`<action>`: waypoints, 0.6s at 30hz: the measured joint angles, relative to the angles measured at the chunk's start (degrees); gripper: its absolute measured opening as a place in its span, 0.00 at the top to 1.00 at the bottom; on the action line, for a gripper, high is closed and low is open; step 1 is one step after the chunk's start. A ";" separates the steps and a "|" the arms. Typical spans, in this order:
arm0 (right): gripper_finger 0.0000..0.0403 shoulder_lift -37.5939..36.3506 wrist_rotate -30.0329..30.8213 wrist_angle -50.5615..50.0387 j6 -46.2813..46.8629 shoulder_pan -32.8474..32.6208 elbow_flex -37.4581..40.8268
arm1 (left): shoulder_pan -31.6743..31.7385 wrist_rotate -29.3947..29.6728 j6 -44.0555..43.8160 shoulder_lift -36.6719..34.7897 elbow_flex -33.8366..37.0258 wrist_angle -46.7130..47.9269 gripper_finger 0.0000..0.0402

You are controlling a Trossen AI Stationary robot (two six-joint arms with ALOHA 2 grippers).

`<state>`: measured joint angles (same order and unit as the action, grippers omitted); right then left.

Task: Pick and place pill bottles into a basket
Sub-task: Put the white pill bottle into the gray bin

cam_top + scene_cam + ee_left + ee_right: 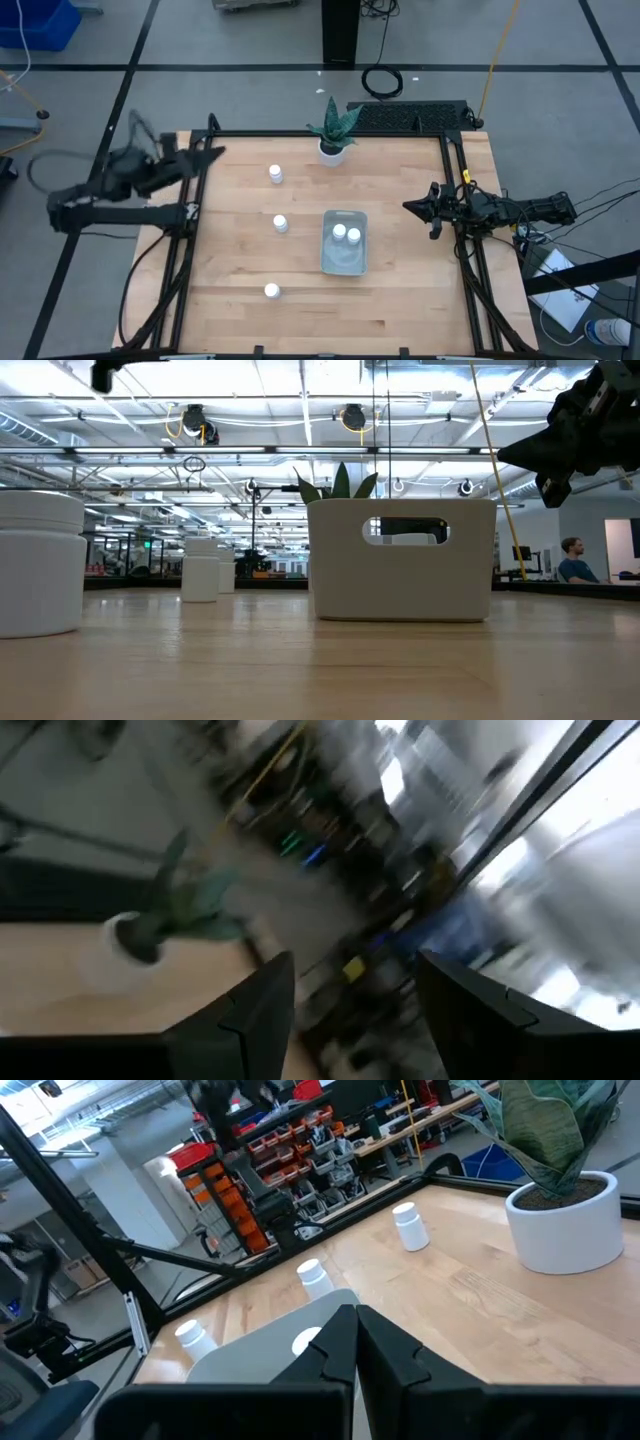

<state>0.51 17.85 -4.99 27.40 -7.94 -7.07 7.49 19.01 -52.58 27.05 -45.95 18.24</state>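
My table (pixel 400 200) is pale wood, smooth with a faint sheen. The pill bottles (pixel 275 174) look like matt white plastic. The basket (pixel 345 262) is smooth grey-blue plastic.

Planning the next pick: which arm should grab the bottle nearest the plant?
Left, probably. That bottle stands left of the basket, nearer the open left gripper. The right gripper, shut, sits across the table.

Both arms are dark, jointed and angular—the left end effector (pixel 212 154) and right end effector (pixel 412 206) each ending in black tapered fingers—with black cables trailing behind.
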 joint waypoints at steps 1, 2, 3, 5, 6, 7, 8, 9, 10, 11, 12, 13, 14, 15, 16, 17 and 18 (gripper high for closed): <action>1.00 0.00 -0.02 0.00 0.00 0.00 0.00 | 0.61 -1.61 1.73 4.21 -4.17 3.91 0.47; 1.00 0.00 0.00 0.00 0.02 0.00 0.00 | 1.35 -3.49 3.51 8.55 -8.30 7.35 0.47; 1.00 0.00 0.00 0.00 0.01 0.00 0.00 | 2.29 -5.60 5.42 13.02 -12.49 10.66 0.47; 1.00 0.00 0.00 0.00 0.01 0.00 0.00 | 4.87 -10.08 9.11 21.72 -20.95 17.41 0.47; 1.00 0.00 -0.01 0.00 0.01 0.00 0.00 | 6.48 -12.31 10.76 25.85 -25.04 20.81 0.47; 1.00 0.00 -0.02 0.00 0.02 0.00 0.00 | 8.18 -14.43 12.35 29.86 -29.08 24.55 0.47; 1.00 0.00 0.00 0.00 0.02 0.00 0.00 | 10.02 -16.89 14.07 33.62 -32.96 28.55 0.46; 1.00 0.00 -0.01 0.00 0.02 0.00 0.00 | 11.93 -18.70 16.08 37.33 -36.45 32.17 0.44; 1.00 0.00 -0.01 0.01 0.02 0.00 0.00 | 13.77 -19.60 18.05 40.74 -39.76 35.40 0.43; 1.00 0.00 0.00 0.00 0.00 0.00 0.00 | 15.40 -20.08 19.96 43.56 -42.75 38.18 0.40; 1.00 0.00 0.00 0.00 0.02 0.00 0.00 | 17.09 -20.50 21.66 46.12 -45.48 40.42 0.38; 1.00 0.00 0.00 0.00 0.01 0.00 0.00 | 18.85 -20.73 22.98 48.53 -47.84 42.47 0.36; 1.00 0.00 -0.02 0.00 0.00 0.00 0.00 | 20.64 -20.90 24.25 50.71 -49.84 44.66 0.33; 1.00 0.00 0.00 0.00 0.02 0.00 0.00 | 22.27 -20.89 25.27 52.82 -51.27 47.07 0.31; 1.00 0.00 0.00 0.00 0.01 0.00 0.00 | 23.74 -20.69 25.44 54.81 -52.20 49.13 0.28; 1.00 0.00 0.00 0.00 0.00 0.00 0.00 | 24.99 -20.83 24.56 56.73 -52.84 50.67 0.26; 1.00 0.00 0.00 0.00 0.01 0.00 0.00 | 26.19 -21.71 23.62 58.47 -53.20 51.70 0.23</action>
<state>0.51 17.85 -4.99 27.41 -7.94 -7.07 33.68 -2.70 -28.96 85.53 -99.15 69.95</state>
